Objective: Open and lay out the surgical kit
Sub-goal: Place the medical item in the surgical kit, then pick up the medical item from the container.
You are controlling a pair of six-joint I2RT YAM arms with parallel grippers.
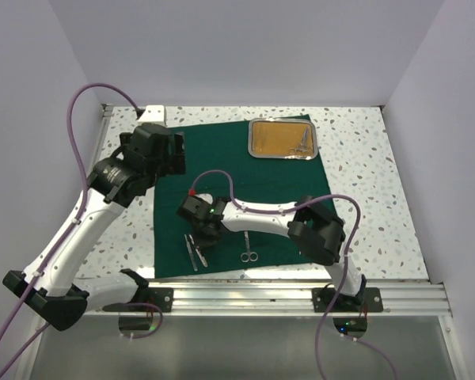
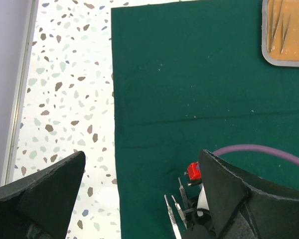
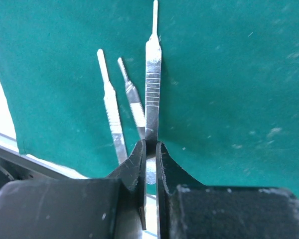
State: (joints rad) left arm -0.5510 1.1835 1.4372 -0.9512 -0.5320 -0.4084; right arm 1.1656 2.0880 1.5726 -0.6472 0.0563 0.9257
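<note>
With the cloth [image 1: 245, 182] spread and scissors [image 1: 248, 255] plus two tools [image 1: 194, 252] laid out, our right claw [image 3: 150, 149] pinched a third tool [image 3: 152, 64], our left claw [image 2: 142, 154] gaped empty, and others lay in the tray [image 1: 252, 138].

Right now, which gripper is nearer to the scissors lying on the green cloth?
Right. The right gripper, shut on a steel handle, is just left of the scissors near the cloth's front edge; the left gripper hangs open by its far left side.

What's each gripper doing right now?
Left gripper: open, holding nothing.
Right gripper: shut on a silver instrument.
</note>
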